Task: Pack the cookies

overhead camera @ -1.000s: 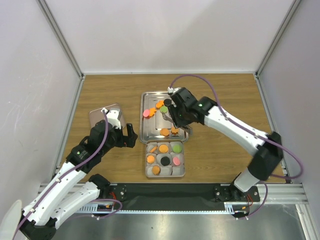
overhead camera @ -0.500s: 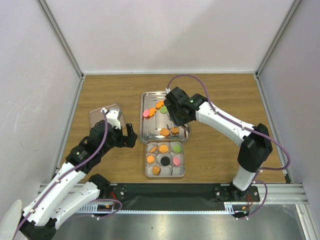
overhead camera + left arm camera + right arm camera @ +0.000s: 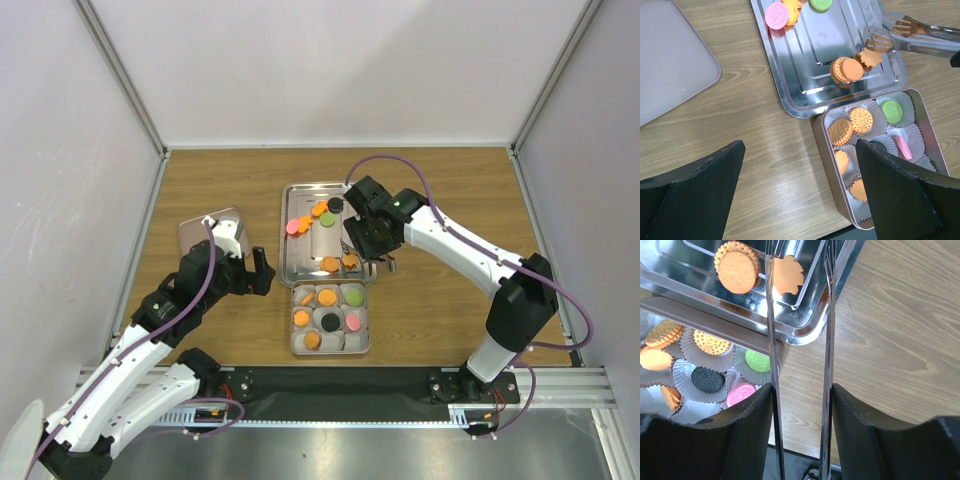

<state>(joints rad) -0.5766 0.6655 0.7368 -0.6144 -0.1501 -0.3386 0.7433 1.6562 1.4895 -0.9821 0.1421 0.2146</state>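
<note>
Loose cookies lie on the steel tray (image 3: 286, 262): pink (image 3: 292, 227), green (image 3: 327, 219) and black (image 3: 335, 203) at the back, two orange ones (image 3: 329, 264) at the front. My right gripper (image 3: 365, 240) is shut on metal tongs (image 3: 771, 340). The tongs' arms are spread, with their tips at the orange flower-shaped cookie (image 3: 788, 275), beside a round orange cookie (image 3: 737, 270). The box (image 3: 293, 320) of paper cups holds orange, green (image 3: 757, 361), black (image 3: 707, 380) and pink (image 3: 740, 394) cookies. My left gripper (image 3: 248, 268) is open and empty over bare wood left of the box (image 3: 827, 145).
The box's flat grey lid (image 3: 200, 232) lies at the left, behind my left gripper, and shows in the left wrist view (image 3: 670, 70). White walls close the wooden table on three sides. The tray's front rim (image 3: 805, 332) sits right behind the box.
My right gripper, with the tongs, went a little left over the tray, then came right and nearer, to the tray's front right corner. The left arm has not moved.
</note>
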